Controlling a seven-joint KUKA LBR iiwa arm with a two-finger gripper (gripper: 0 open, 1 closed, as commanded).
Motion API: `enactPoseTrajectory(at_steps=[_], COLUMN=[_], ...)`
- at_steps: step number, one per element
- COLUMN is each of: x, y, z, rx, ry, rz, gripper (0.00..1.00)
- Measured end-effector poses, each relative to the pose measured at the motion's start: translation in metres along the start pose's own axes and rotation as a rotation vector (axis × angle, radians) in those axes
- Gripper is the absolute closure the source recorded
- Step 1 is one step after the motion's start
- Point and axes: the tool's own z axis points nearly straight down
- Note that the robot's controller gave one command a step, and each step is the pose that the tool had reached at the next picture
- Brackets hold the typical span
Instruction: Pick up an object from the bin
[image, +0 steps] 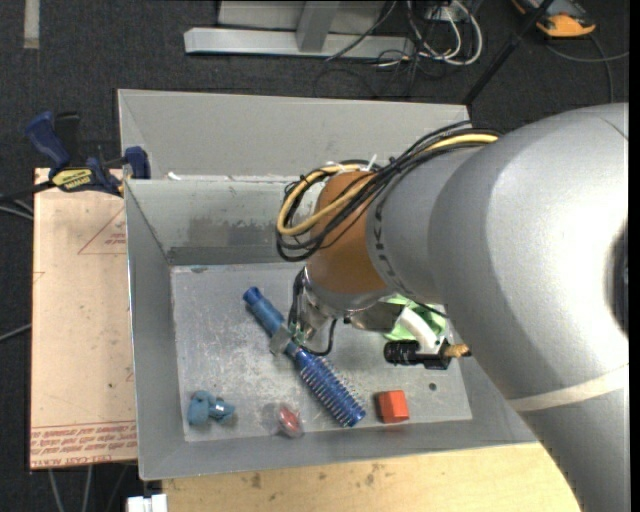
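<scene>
- We see one gripper (306, 338) low over one blue plastic bristled hairbrush (330, 390); open or closed, we cannot tell.
- Nearby: one orange block (392, 405), one small blue piece (208, 410).

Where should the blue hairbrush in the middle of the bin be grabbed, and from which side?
Probably the smooth handle, from straight above, closing across its narrow width. The blue hairbrush lies flat and diagonal on the bin floor, handle toward the far left, with bare floor on both sides; the bristled head looks bulkier.
</scene>
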Motion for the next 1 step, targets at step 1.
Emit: enactPoseTrajectory(at_steps=[1], x=[-0.0005], y=[0.0015], z=[-0.0987], rx=[-0.005], ry=[-0.006], rz=[-0.004], gripper=[1.00])
